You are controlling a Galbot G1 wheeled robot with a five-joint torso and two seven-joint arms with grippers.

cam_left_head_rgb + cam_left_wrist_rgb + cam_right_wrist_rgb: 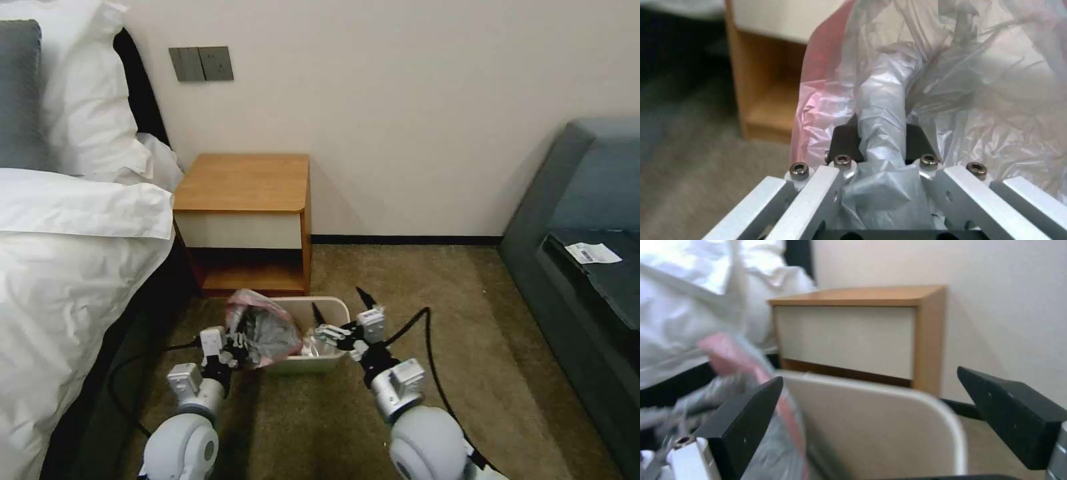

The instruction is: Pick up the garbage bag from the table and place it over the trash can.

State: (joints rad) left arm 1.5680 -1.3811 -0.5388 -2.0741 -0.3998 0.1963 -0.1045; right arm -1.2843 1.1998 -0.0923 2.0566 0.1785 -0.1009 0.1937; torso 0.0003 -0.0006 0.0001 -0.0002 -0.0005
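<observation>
My left pincer (pixel 241 347) is clamped on a twisted fold of the garbage bag (pixel 261 330), holding it over the left end of the trash can (pixel 320 363) on the carpet before the tabletop (pixel 243 181). My right pincer (pixel 339 308) gapes wide above the can's right end, gripping nothing.

Carpet floor (pixel 427 313) carries table (pixel 243 183), trash can (pixel 328 308).
</observation>
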